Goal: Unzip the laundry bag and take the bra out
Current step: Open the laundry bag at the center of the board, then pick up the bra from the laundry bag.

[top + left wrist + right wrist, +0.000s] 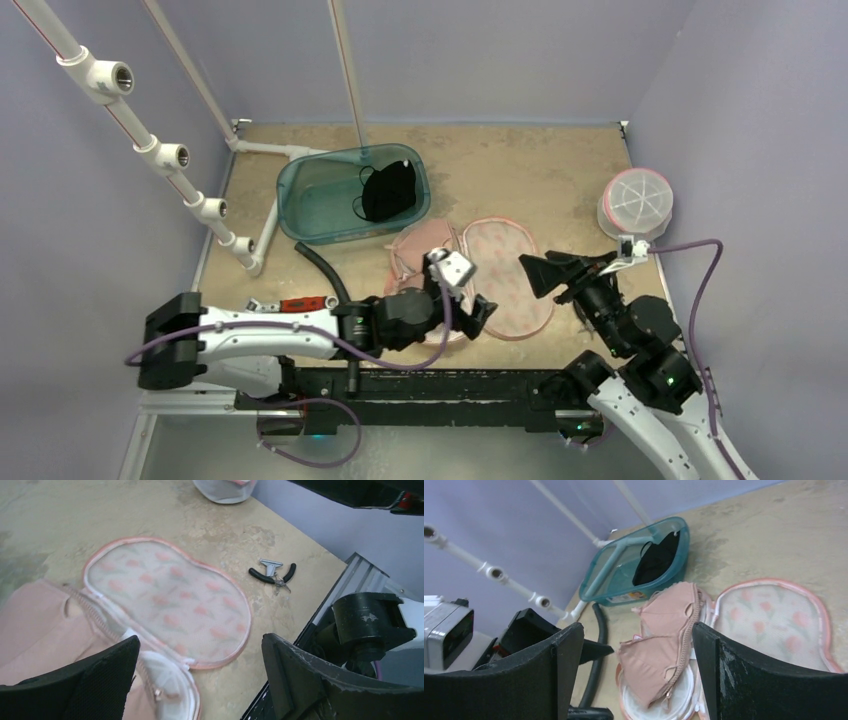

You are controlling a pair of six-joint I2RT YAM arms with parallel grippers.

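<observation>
The left claw (pixel 201 647) stands wide, with nothing pinched between its fingers. It hangs over the near end of the laundry bag (pixel 170 600), about where the two halves meet. There is one bag, unzipped and spread open like a clamshell. The tulip-print flap lies flat to the right and the base half lies to the left. Each half is a long oval running near to far, leaning slightly left at the far end.

One pink bra (pixel 659 655) lies on the left half, its cups stacked along that same near-to-far line. It sits just left of the claw and beyond it. In the wrist view its near edge passes under one finger, and I cannot tell whether they touch.

The right claw (pixel 638 630) is also spread wide and holds nothing. It hovers just right of the flap and points left toward the bag.

One pair of black-handled pliers (pixel 272 572) lies on the table (pixel 520 170) near the front edge, to the right of the flap. A single teal bin (pixel 345 205) sits far left with one black garment (pixel 388 190) draped inside it. One round white mesh pouch (pixel 637 202) rests by the right wall. A black hose (pixel 325 270) curves near the left arm. A white pipe rack (pixel 150 150) with four sockets runs along the left wall.
</observation>
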